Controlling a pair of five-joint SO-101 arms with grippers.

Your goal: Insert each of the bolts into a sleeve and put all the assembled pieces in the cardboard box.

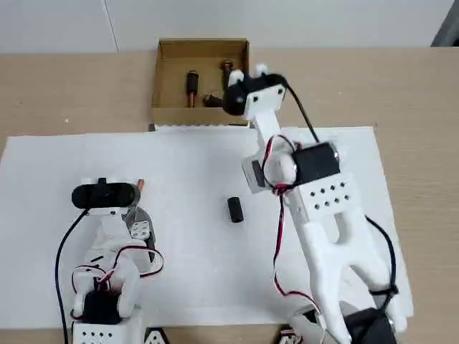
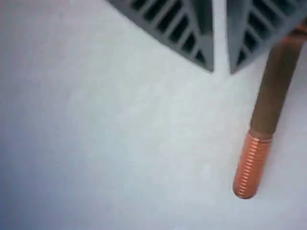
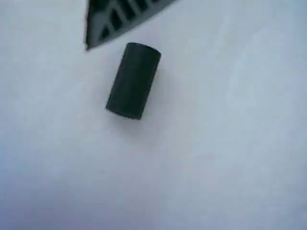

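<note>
A copper bolt lies on the white paper, threaded end free; its tip pokes out beside the left arm's black wrist. My left gripper rests right beside it, its grey fingertips nearly touching with nothing between them. A black sleeve lies alone on its side near the middle of the paper. My right gripper hangs just behind it, with one grey fingertip next to the sleeve's end and not touching it. The cardboard box holds three assembled pieces.
The right arm stretches from the front right toward the box, its wrist over the box's right front corner. The left arm stays at the front left. Bare wooden table surrounds the paper.
</note>
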